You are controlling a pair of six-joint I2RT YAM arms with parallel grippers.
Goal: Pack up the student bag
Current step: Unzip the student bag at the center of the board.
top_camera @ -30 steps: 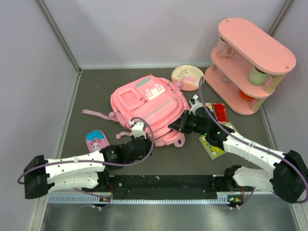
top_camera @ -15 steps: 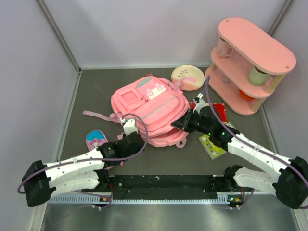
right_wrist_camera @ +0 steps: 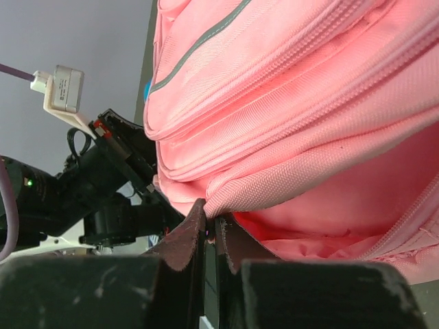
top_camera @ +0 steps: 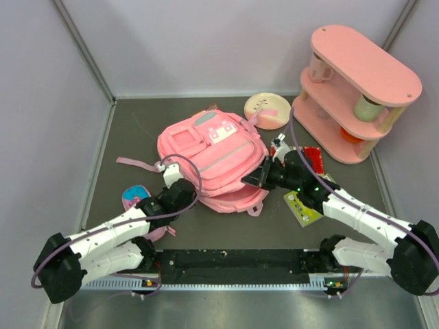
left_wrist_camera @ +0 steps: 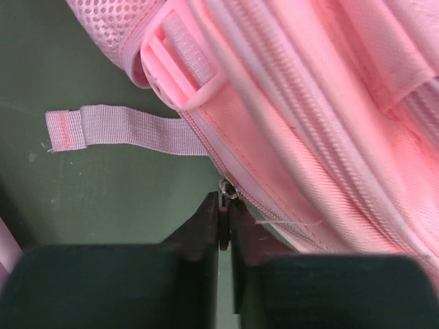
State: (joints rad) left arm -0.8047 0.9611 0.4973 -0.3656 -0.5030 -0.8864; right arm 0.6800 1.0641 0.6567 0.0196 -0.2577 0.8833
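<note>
The student bag [top_camera: 212, 152] lies front-up on the dark table [top_camera: 110, 137], near the middle, and everything below is placed from it.

Left of the bag, a small pink pouch [top_camera: 135, 197] lies flat, partly under your left arm. At the bag's near-left corner your left gripper [left_wrist_camera: 223, 221] has its jaws pressed together on the zipper pull [left_wrist_camera: 227, 190]. A loose strap [left_wrist_camera: 127, 130] lies flat on the table just beside it.

At the bag's near-right edge your right gripper [right_wrist_camera: 209, 226] pinches a fold of the bag's fabric with the jaws nearly closed. That lifts 1 lip of an opening, and only pink lining shows inside.

Behind the bag's far-right corner sits a round dish [top_camera: 267, 110], touching or almost touching the bag. Right of the bag lie a red item [top_camera: 313, 159] and a green card [top_camera: 303, 208], both partly under your right arm.

Further right stands a pink shelf [top_camera: 363, 62] with 3 boards. It holds a clear cup [top_camera: 319, 68], a pale green cup [top_camera: 369, 107] and something orange [top_camera: 350, 135].

Bare table shows between the bag and the left wall, and between the bag and the arm bases.
</note>
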